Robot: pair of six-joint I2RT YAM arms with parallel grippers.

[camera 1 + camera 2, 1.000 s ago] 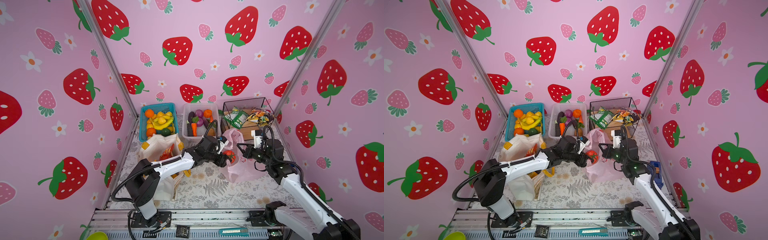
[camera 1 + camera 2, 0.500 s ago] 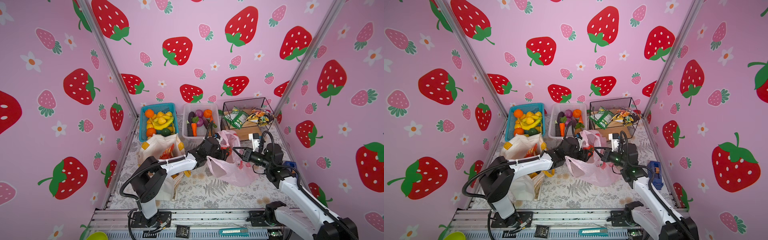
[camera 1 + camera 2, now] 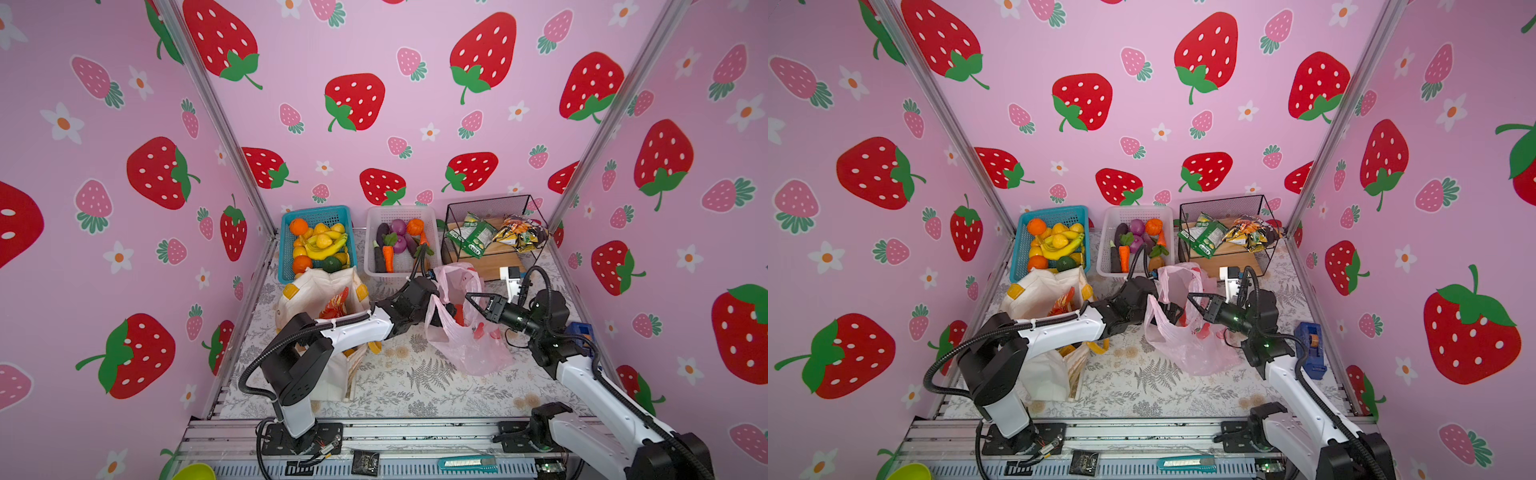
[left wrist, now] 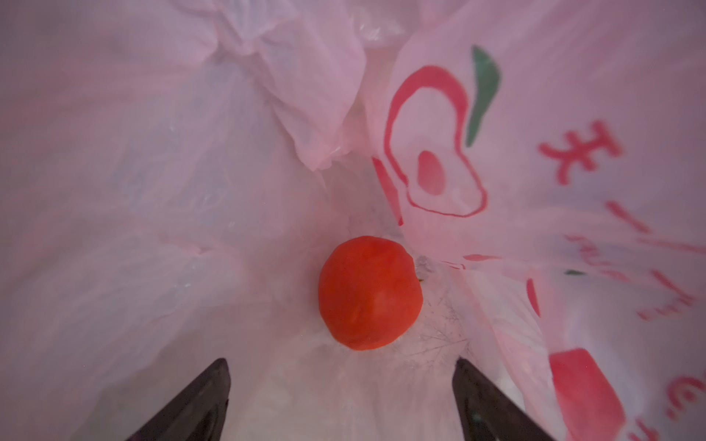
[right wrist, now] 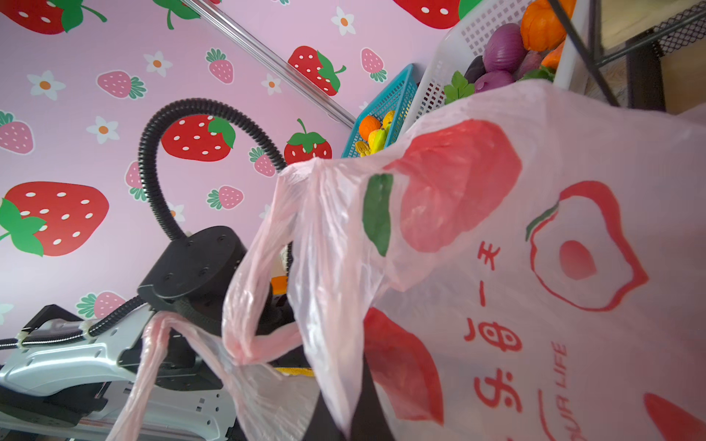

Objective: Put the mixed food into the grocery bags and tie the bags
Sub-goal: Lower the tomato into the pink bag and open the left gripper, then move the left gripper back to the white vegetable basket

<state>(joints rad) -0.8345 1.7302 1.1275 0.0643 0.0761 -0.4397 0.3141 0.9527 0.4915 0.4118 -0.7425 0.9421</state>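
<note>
The pink plastic grocery bag (image 3: pixel 465 345) (image 3: pixel 1196 353) lies in the middle of the table with its mouth held up. My left gripper (image 4: pixel 340 362) has reached inside it and stands open with nothing between its fingers. A red tomato (image 4: pixel 370 292) lies loose on the bag's bottom just past the fingertips. In both top views that gripper (image 3: pixel 1173 313) is only partly hidden by the film. My right gripper (image 3: pixel 467 296) (image 5: pixel 349 412) is shut on the bag's rim film. The cream canvas tote (image 3: pixel 320 291) stands at the left with a red-orange snack packet (image 3: pixel 334 305) in it.
Along the back wall stand a blue basket (image 3: pixel 286 249) of fruit, a white basket (image 3: pixel 370 253) of toy vegetables and a black wire basket (image 3: pixel 490 203) with snack packets. A blue tape dispenser (image 3: pixel 1308 349) sits beside the right arm. A teal knife (image 3: pixel 467 463) lies on the front rail.
The left gripper went from the bag's mouth into the bag, opened, and let the tomato go. The bag's mouth was pulled wider; the right gripper kept its hold.
</note>
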